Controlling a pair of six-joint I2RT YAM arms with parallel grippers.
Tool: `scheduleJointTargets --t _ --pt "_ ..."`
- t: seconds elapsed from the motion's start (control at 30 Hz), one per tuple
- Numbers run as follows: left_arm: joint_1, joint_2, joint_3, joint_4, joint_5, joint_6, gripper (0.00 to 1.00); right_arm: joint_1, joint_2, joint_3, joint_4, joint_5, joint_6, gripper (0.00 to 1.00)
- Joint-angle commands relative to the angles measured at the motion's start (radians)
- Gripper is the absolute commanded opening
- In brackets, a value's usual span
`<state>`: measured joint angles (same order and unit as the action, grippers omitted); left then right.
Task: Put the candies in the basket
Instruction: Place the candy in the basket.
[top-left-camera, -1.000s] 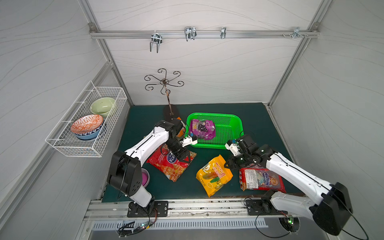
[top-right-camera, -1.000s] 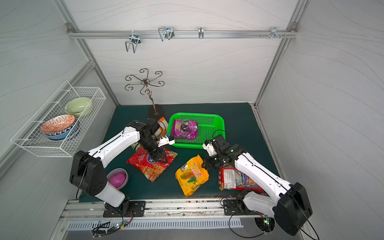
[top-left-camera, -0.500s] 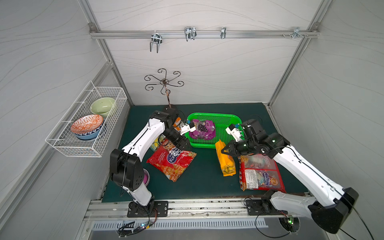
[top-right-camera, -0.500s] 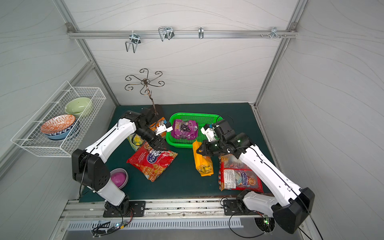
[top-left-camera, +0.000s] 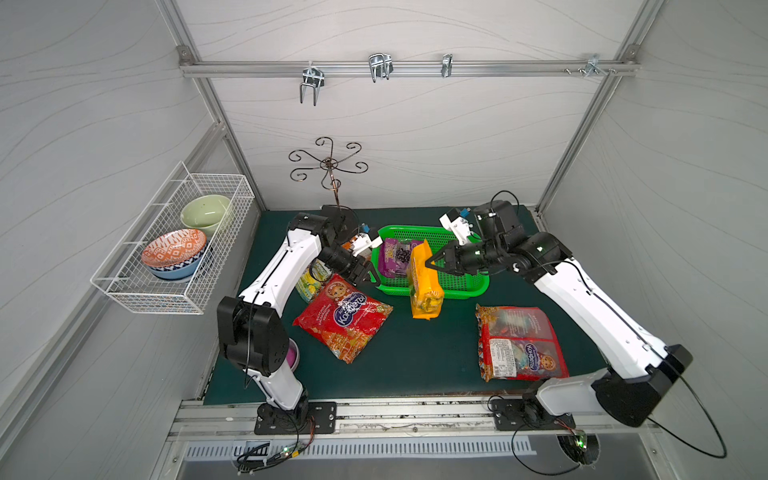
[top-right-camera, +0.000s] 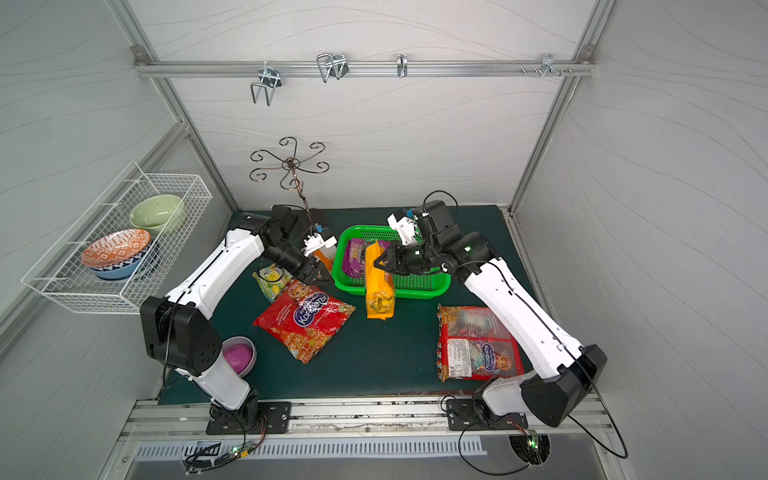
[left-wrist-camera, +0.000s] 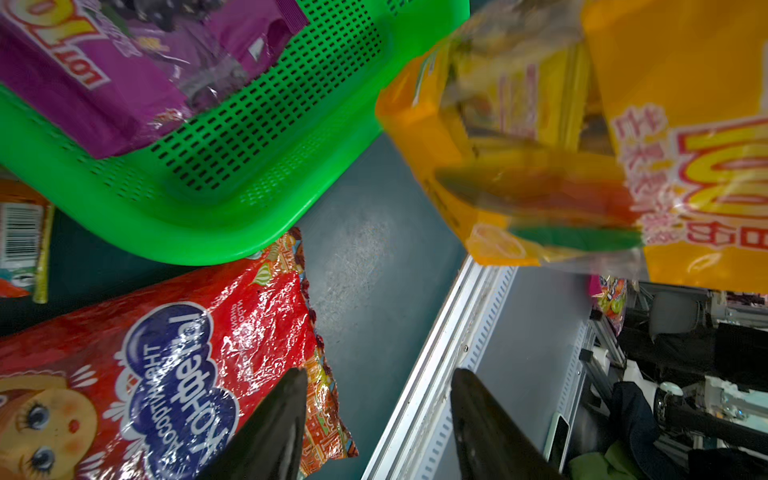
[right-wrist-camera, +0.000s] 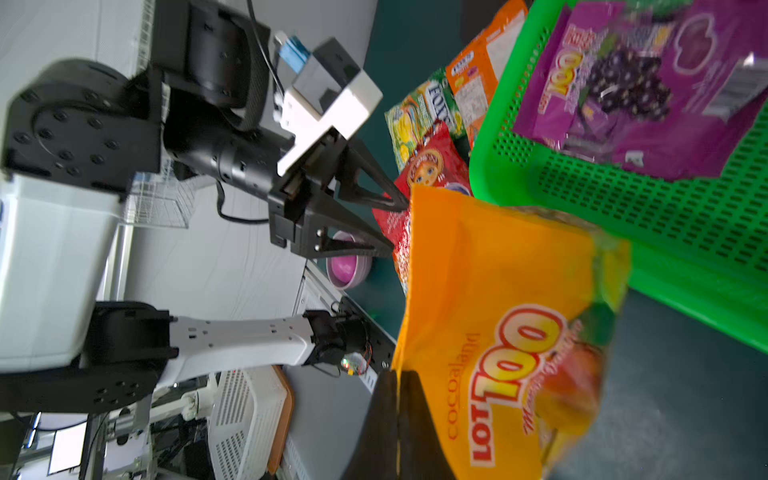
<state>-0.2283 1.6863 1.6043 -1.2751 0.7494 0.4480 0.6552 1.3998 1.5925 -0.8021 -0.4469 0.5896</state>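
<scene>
Jaws of my right gripper (top-left-camera: 431, 263) pinch the top edge of the crinkly yellow plastic candy bag (top-left-camera: 424, 286), which hangs across the near rim of the bright green perforated plastic basket (top-left-camera: 467, 291). A purple grape candy bag (top-left-camera: 395, 257) lies inside. My left gripper (top-left-camera: 371, 277) stands parted and empty beside the large red foil bag (top-left-camera: 345, 318).

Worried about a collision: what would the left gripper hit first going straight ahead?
The open left gripper would likely meet the yellow mango bag held by the right gripper; depth unclear.
</scene>
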Motion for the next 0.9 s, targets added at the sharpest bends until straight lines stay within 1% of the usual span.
scheduleJointTargets --t 0.0,0.1,0.23,0.37,0.47,0.67,0.77,0.87 --pt "0.025 0.016 0.051 0.036 0.027 -0.053 0.6 -0.01 0.05 0.106 0.111 0.041 0.025 0.0" --pt "0.029 0.025 0.057 0.07 0.025 -0.083 0.6 -0.027 0.094 0.123 0.156 0.069 0.041 0.0" --pt "0.029 0.039 0.059 0.098 0.018 -0.104 0.6 -0.039 0.145 0.094 0.235 0.106 0.091 0.0" --pt "0.032 0.049 0.062 0.104 -0.007 -0.108 0.6 -0.018 0.202 0.081 0.312 0.096 0.136 0.0" --pt "0.039 0.052 0.057 0.111 -0.014 -0.115 0.6 0.004 0.237 0.075 0.341 0.12 0.141 0.0" --pt "0.041 0.062 0.053 0.113 -0.016 -0.117 0.6 0.005 0.268 0.045 0.362 0.139 0.153 0.0" --pt "0.041 0.067 0.057 0.114 -0.018 -0.118 0.6 -0.021 0.248 0.061 0.328 0.155 0.126 0.0" --pt "0.041 0.076 0.07 0.112 -0.018 -0.121 0.6 -0.076 0.235 0.083 0.283 0.125 0.101 0.0"
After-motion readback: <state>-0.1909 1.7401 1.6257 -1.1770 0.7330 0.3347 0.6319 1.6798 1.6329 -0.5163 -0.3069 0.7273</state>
